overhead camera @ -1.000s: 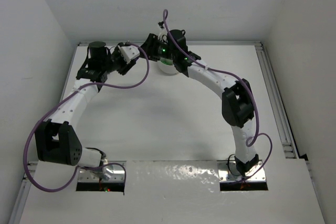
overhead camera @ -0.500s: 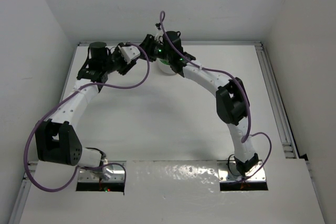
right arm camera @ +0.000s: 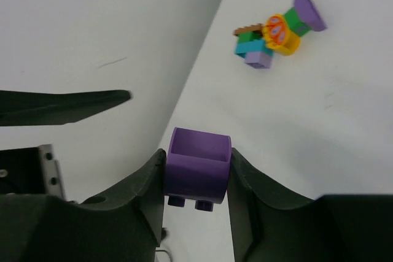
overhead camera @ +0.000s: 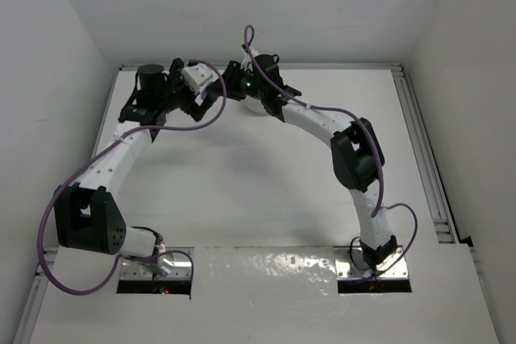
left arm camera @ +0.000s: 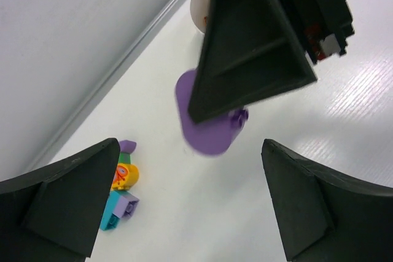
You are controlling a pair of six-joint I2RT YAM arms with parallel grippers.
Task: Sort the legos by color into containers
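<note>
**Purple brick gripped by right arm, left jaws wide around it**

The purple brick (right arm camera: 196, 173) sits pinched between the two fingers of the right gripper (right arm camera: 196, 154), which close narrowly on its opposite side walls. Its studs point back toward the right wrist and its open hollow side faces away. Two studs show at the near edge. In this view it looks about as wide as it is deep, so I cannot tell which way its long axis runs. No writing shows on it.

The left wrist view shows the same brick (left arm camera: 212, 130), blurred, under a dark right finger (left arm camera: 252, 47). The left gripper (left arm camera: 190, 145) stands wide open and holds nothing, with one finger on each side of the brick and well apart from it.

The dish (overhead camera: 256, 105) stands at the far edge of the table (overhead camera: 242, 191), just right of where the two grippers meet. The right arm covers most of it, so I cannot tell what its compartments hold. The left wrist view catches only a piece of its white wall (left arm camera: 198, 4).

A small pile (right arm camera: 276, 32) of legos lies on the table near the back wall (overhead camera: 242, 6), apart from the held brick. It has purple, green, teal, lilac and yellow pieces packed together. The yellow piece carries an orange print too small to read.
</note>
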